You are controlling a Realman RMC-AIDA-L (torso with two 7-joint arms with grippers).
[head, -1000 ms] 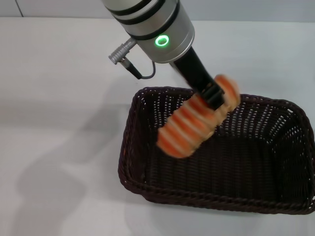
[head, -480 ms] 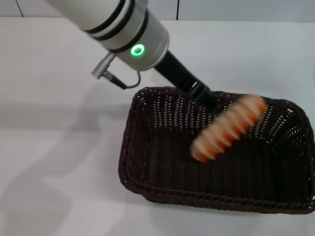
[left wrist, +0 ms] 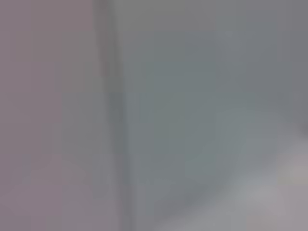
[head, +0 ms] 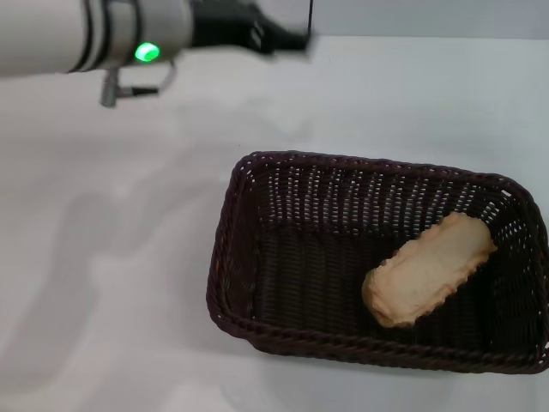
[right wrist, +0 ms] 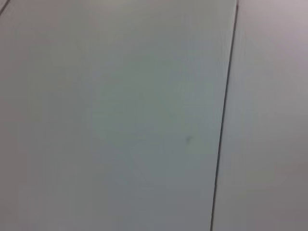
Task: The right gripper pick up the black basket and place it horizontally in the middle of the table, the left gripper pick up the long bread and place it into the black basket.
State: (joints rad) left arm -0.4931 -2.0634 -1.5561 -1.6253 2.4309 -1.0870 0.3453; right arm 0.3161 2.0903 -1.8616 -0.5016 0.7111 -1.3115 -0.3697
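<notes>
Long bread (head: 427, 269) pale side up, inside black basket (head: 257, 360)

A plain pale grey-white flat surface (right wrist: 120, 115) fills nearly the whole right wrist view. One thin dark straight seam line (right wrist: 224, 115) runs across it from edge to edge, setting off a narrower strip of the same pale surface. A tiny dark speck (right wrist: 188, 139) sits near the seam.

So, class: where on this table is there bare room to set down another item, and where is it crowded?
Bare table lies open to the left of the black basket, and behind it toward the far edge. Inside the basket, the left half of the floor is free; the long bread fills the right. The left pincer hovers over the far edge.
</notes>
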